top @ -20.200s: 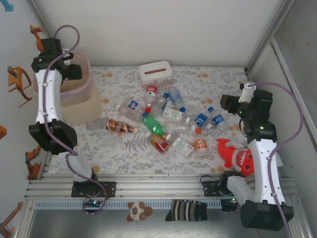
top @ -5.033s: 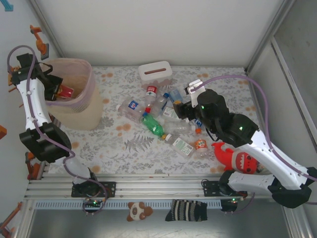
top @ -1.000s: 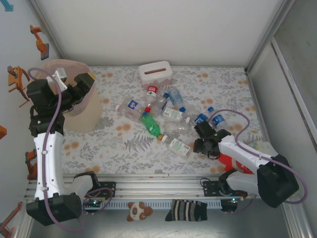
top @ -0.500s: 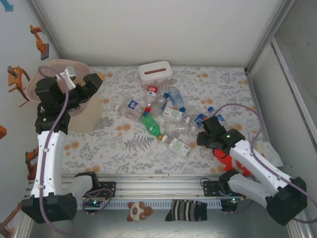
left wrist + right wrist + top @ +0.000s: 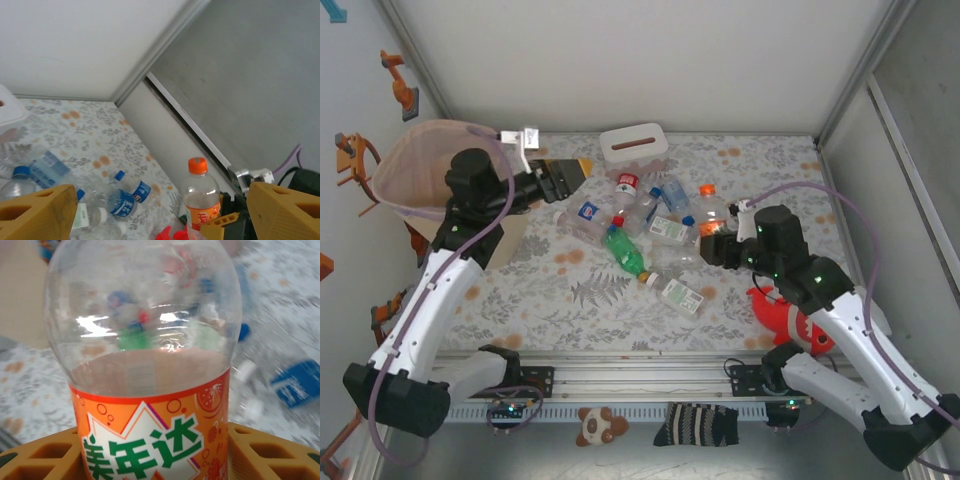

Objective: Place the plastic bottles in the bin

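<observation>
Floral-print table cloth (image 5: 530, 290), white back wall (image 5: 620, 60). Pile of small clear and green plastic bottles (image 5: 635, 225) mid-table. Tall pinkish-beige plastic bin (image 5: 410, 170) at far left corner. Left claw (image 5: 565, 172) wide apart, empty, between bin and pile. Right claw (image 5: 718, 243) clamped on upright clear orange-labelled bottle (image 5: 147, 390), orange cap, at pile's right edge.

Left arm (image 5: 432, 288): is angling rightward, forearm roughly level.
Left gripper (image 5: 565, 173): is hovering with jaws wide apart.
Right arm (image 5: 848, 318): is standing bent at the elbow.
Right gripper (image 5: 718, 246): is clamping the orange-label bottle (image 5: 150, 390), seemingly upright.
</observation>
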Available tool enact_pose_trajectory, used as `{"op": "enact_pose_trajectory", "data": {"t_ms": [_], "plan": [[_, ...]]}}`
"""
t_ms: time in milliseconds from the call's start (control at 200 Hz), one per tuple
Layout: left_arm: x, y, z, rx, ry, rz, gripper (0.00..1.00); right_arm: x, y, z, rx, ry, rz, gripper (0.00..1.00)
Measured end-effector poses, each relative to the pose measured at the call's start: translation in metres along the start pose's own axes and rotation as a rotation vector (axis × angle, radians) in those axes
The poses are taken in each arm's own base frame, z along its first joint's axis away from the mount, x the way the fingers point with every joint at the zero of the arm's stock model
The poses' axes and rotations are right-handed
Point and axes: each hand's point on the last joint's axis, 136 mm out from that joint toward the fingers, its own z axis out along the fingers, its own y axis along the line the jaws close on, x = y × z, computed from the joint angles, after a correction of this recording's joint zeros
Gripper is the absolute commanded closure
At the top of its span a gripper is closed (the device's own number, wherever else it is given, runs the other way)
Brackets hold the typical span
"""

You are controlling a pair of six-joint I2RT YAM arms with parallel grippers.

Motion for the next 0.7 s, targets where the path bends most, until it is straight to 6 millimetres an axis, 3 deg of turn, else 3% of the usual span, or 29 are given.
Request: {"op": "enact_pose_trajectory", "data": {"t_ms": [340,516,701], "plan": [[0.049,-0.058,0.064,0.220,0.146,0.118,0.07,-0.044,0.059,-0.018,-0.287,-0.153,-0.103,0.50],[0.060,-0.086,0.094,0.312,0.169,0.148,0.06,-0.054,0.070,-0.021,-0.336,-0.181,-0.121,0.50],[0.074,-0.100,0.127,0.365,0.205,0.150,0.06,-0.056,0.071,-0.021,-0.342,-0.183,-0.122,0.50]]}}
